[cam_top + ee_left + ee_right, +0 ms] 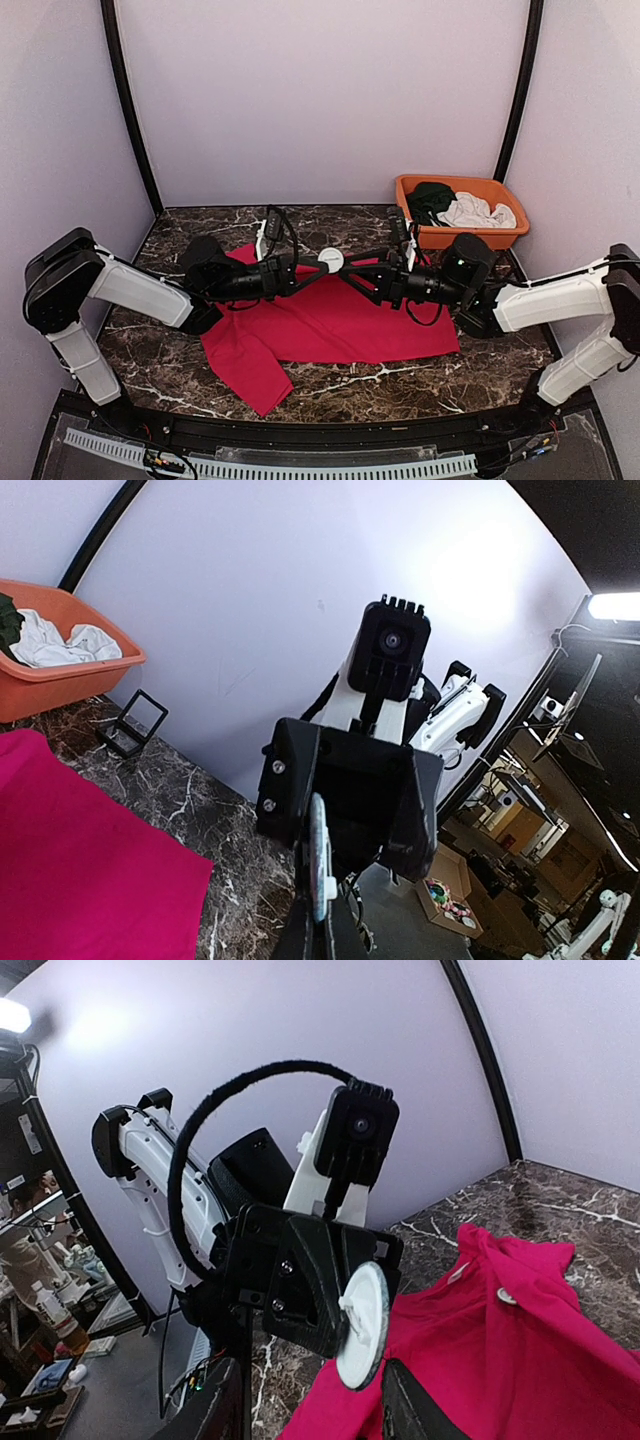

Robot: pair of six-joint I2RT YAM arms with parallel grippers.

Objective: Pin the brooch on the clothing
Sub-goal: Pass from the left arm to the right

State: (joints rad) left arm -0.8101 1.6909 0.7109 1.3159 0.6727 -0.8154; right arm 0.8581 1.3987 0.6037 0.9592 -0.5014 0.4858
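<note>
I am holding the brooch in the air between the two arms, above the far edge of the red T-shirt. Nothing is pinned yet, and I judge the whole fastening step is left. The left gripper is clamping the disc by its rim, while the right gripper is facing it with fingers apart, gripping nothing. Being round, the brooch is showing no real long axis; it is standing on edge, its nubbed flat face pointing toward the front.
</note>
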